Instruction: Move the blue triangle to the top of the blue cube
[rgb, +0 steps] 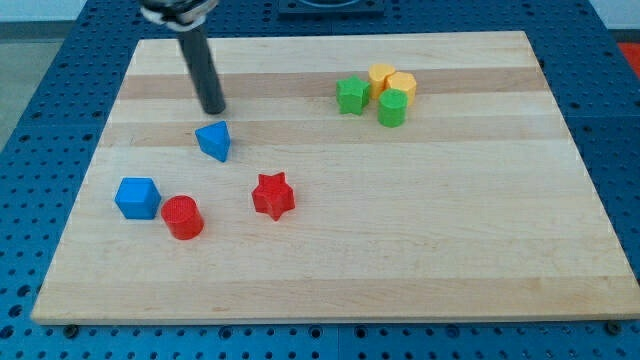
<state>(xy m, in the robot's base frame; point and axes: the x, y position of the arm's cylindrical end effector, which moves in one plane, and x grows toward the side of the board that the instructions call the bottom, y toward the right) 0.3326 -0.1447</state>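
The blue triangle (214, 141) lies on the wooden board (420, 240), left of centre. The blue cube (137, 197) sits lower and further to the view's left, near the board's left edge. The triangle is up and to the right of the cube, well apart from it. My tip (215, 110) rests on the board just above the triangle, a small gap away, not touching it. The dark rod rises from there to the view's top.
A red cylinder (182, 216) stands right next to the blue cube on its lower right. A red star (273, 195) lies right of that. A green star (351, 95), green cylinder (392, 107) and two yellow blocks (392, 80) cluster at the upper right.
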